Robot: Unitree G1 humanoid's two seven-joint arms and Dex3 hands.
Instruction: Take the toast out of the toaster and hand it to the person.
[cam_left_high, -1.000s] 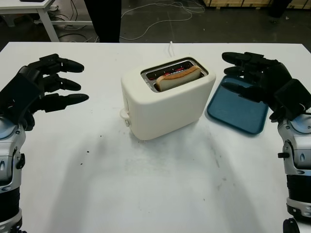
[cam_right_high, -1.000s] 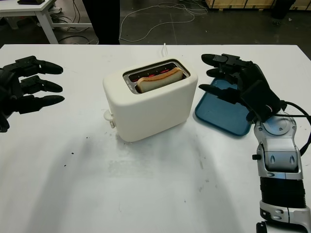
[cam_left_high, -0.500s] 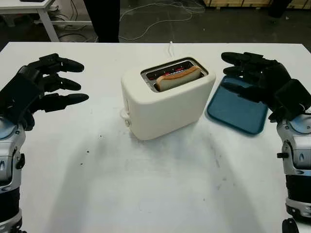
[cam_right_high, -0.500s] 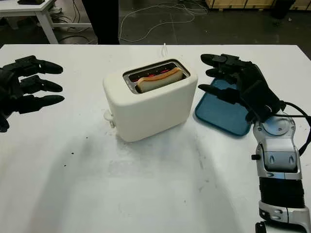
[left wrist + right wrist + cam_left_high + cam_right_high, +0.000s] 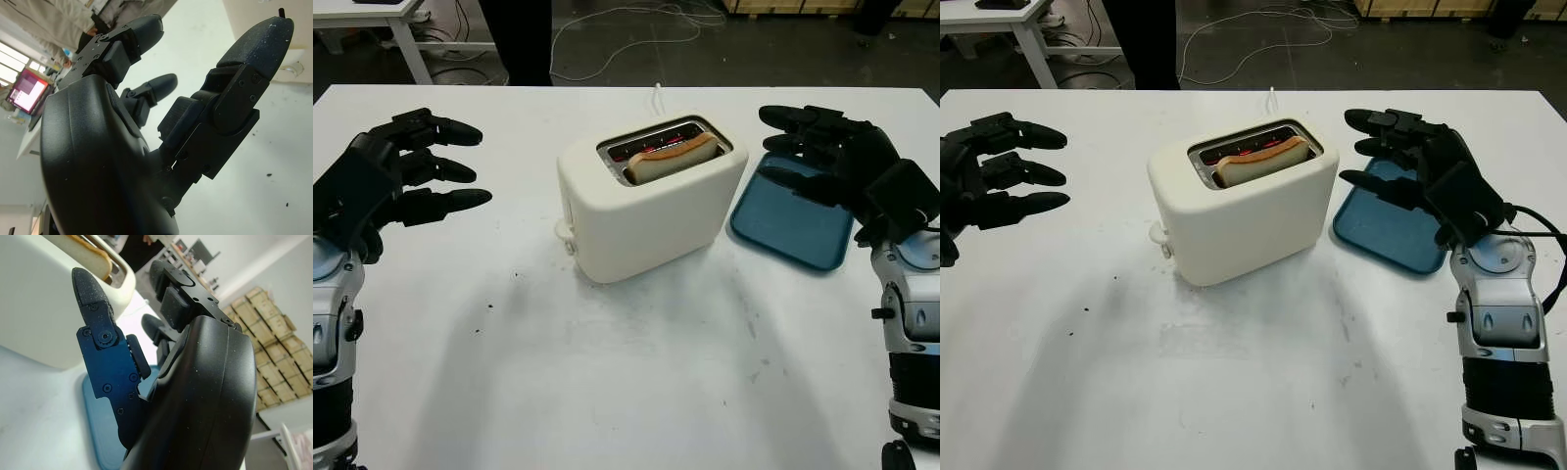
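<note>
Toaster: cream-white, rounded, two-slot, standing upright at mid-bench, turned at an angle; lever knob on its near-left end. Toast: one light-brown slice, seated in the nearer slot, top edge protruding, leaning slightly.

Toaster: one, cream-white, counted on the white table.
Toast: one slice, seated in the toaster slot.
Tray: one, blue, counted beside the toaster.
Robot hands: two, black; left hand and right hand, both open.
Table: one.
Person: one, partly seen beyond the table's far edge.
</note>
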